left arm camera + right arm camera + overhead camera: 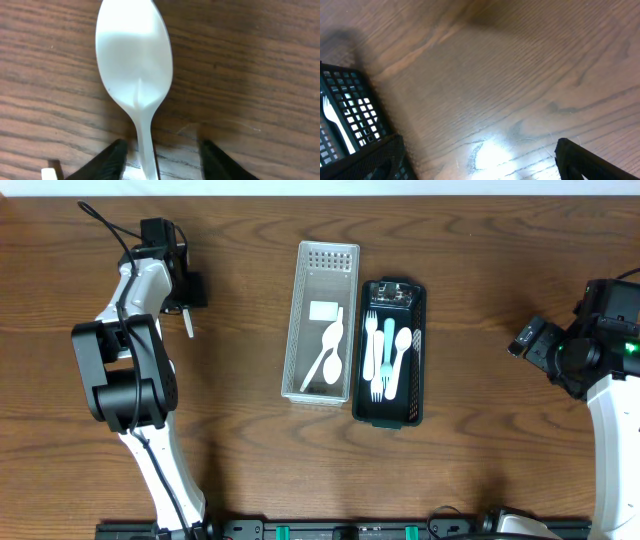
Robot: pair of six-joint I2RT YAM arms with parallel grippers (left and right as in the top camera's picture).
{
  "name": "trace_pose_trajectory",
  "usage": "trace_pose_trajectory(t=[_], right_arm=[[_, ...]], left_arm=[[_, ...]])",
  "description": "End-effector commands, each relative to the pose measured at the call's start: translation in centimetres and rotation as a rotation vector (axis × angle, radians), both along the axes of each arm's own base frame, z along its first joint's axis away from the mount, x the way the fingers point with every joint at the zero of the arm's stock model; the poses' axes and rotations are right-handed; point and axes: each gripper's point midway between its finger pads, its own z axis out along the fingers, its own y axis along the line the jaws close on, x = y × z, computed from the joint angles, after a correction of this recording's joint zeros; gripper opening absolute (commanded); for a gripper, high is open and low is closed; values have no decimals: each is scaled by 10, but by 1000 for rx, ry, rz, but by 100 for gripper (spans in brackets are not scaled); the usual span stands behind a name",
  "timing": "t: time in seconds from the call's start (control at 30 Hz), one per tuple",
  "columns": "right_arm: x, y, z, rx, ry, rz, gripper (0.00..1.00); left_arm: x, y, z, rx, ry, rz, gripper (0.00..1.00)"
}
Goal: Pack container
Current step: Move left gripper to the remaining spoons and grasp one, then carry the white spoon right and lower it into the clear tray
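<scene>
left gripper [162, 145]: jaws apart, straddling spoon [135, 60] handle, far left of table [480, 240] | right gripper [477, 142]: jaws apart, empty, right of black bin [390, 412] | white bin [327, 250], black bin: mid-table, side by side, holding cutlery

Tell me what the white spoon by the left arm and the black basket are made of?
The spoon looks like plastic: smooth, white, slightly shiny, with a moulded ridge down its neck. The black basket looks plastic too, matte, with a grid of holes.
</scene>
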Motion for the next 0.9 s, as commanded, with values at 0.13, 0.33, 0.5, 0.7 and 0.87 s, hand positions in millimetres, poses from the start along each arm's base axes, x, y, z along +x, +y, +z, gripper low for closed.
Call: trace_pose_trajectory(t=[0.13,0.33,0.5,0.7,0.87], right_arm=[[-3,-4,-1,-10,13,0,99],[-7,-3,-3,-6,31,1,99],[-8,-2,-3,-5,34,1,99],[-9,-2,-4,-4,38,1,99],[-11,-1,-4,-1,48,1,99]], left_arm=[[-6,0,-13,-2,31,-15,43],[-14,-2,-27,-9,75,-15,43],[-15,-2,-28,-10,80,-15,36],[-20,-2,-29,-13,100,-15,34],[-24,-3,-31,-16,119,-15,33]])
